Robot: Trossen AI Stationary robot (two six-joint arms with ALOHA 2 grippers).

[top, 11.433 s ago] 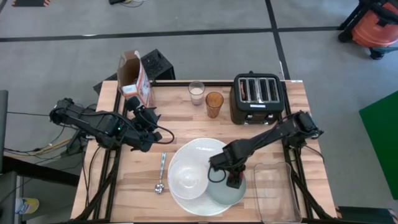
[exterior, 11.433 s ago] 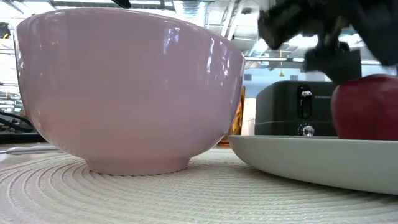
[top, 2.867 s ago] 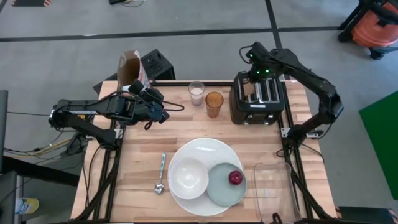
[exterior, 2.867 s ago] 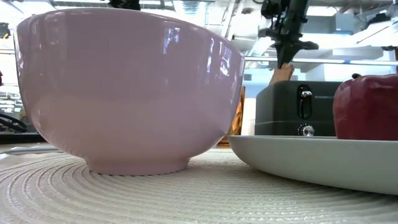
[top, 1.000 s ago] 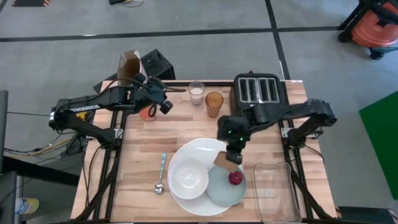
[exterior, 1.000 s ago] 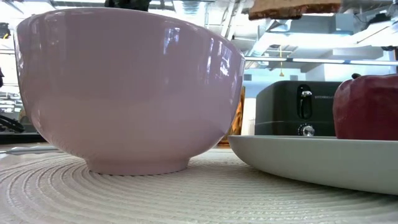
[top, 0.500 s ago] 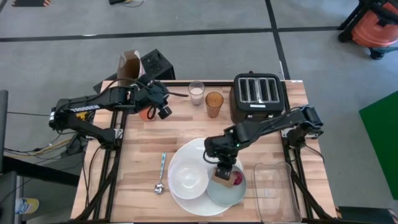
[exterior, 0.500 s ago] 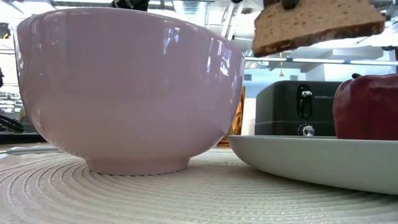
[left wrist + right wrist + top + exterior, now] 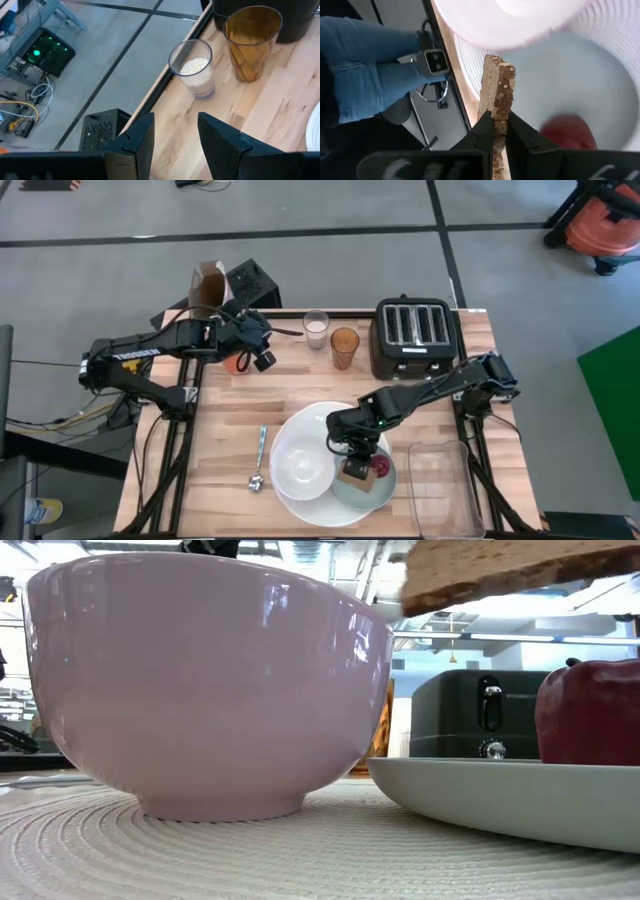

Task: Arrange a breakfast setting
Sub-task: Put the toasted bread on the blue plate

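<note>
The slice of brown toast is hanging at the lower centre of the high view, and you are holding it there with the right pincer, whose fingers are pinching its edge, as the right wrist view shows. It is sitting over the round pale green small plate, just beside the red fruit and near the deep white bowl, all on the large white ribbed plate.

Judging from here, you are risking two things. If you are lowering on this line, the toast may be landing on the fruit and tipping or rolling it off. If you are letting go while the slice is hanging above the plate, as the low view suggests, it may be falling on edge and sliding toward the bowl.

Your left pincer is waiting at the upper left of the table, its fingers standing apart; you are pointing it toward the clear glass of pale, grainy dry food and the ribbed amber glass. The orange-white cardboard cereal box is sitting behind that arm.
</note>
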